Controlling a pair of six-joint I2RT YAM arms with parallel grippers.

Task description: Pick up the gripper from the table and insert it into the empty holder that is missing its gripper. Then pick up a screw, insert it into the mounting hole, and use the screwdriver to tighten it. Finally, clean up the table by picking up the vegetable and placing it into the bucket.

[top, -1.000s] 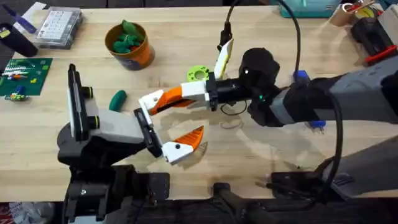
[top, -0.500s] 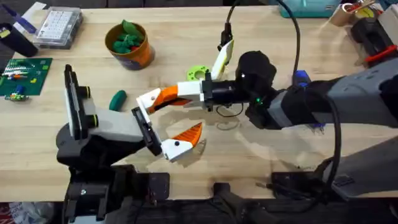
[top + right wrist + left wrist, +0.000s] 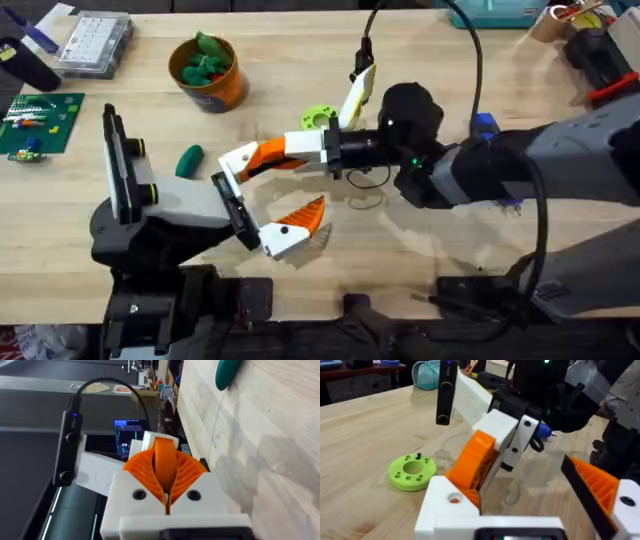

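While we look down from overhead, our right pincer [image 3: 290, 150] clamps the gripper [image 3: 262, 156] against the holder [image 3: 238, 160] on our left arm, near mid-bench [image 3: 420, 260]. From the left wrist, the gripper [image 3: 470, 462] enters the holder [image 3: 447, 502]; the left pincer is wide open. From the right wrist, the vegetable [image 3: 227, 372] lies well apart, with open room around it.

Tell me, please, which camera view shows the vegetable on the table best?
The overhead view: the vegetable lies whole on the bare table, left of the meeting end effectors and below the bucket. The right wrist view catches it cropped at the frame's edge.
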